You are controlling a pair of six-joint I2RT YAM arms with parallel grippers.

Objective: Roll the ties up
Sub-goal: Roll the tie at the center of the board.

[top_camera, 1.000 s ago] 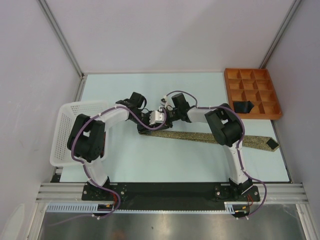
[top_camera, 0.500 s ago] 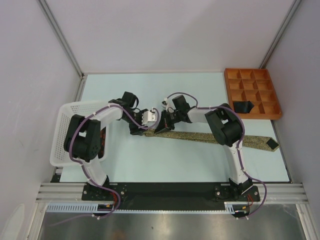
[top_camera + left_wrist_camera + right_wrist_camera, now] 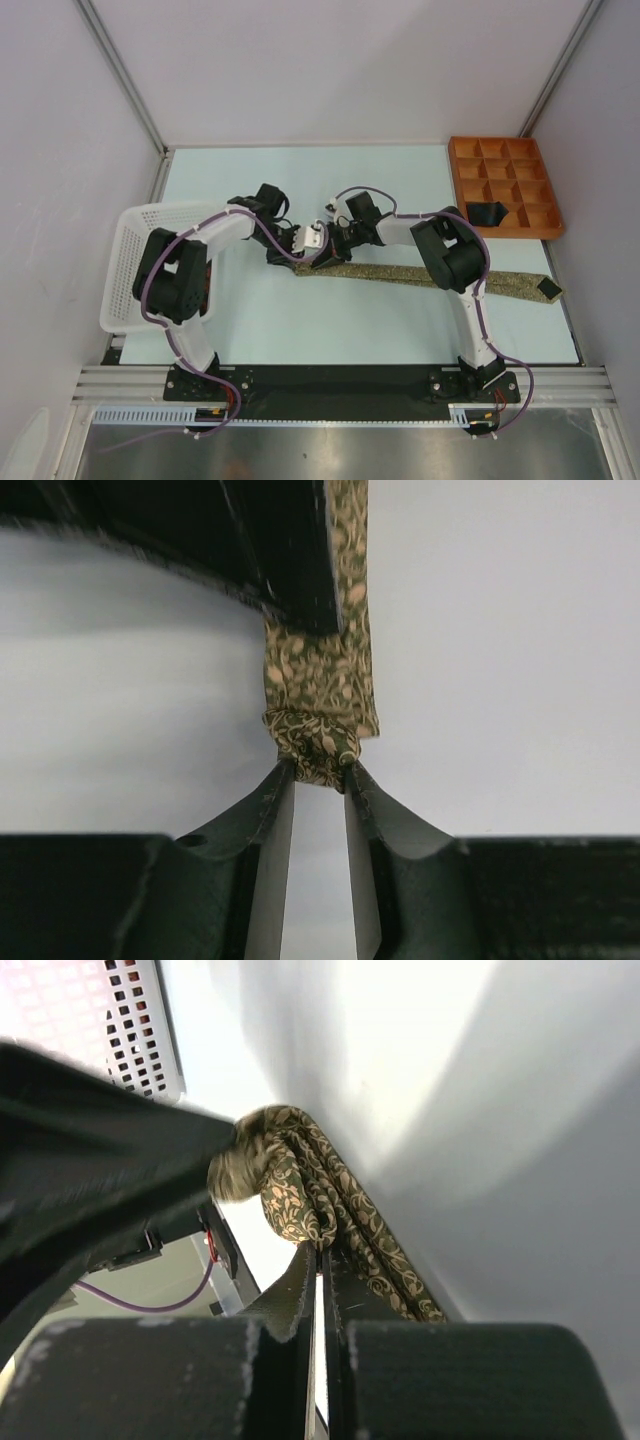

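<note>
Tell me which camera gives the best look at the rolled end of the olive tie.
Left wrist: the rolled end sits sharp and centred, pinched by the left gripper. The right wrist view shows it side-on and partly blurred. In the top external view it is tiny and hard to make out.

— Where did the arms stand?
— Both rose from the near edge of the tabletop [image 3: 400, 190] and reached toward its middle. The left arm [image 3: 225, 228] bent at the elbow and angled right. The right arm [image 3: 455, 255] folded back and pointed left, so the two wrists met nearly nose to nose.
— And the left gripper [image 3: 318, 772]?
— Its fingers were only narrowly parted, the tips pressed on either side of the tie's [image 3: 318, 742] small rolled end.
— The right gripper [image 3: 320, 1255]?
— Its fingers were drawn together with a bare sliver between them, low at the tabletop, just beside the left one.
</note>
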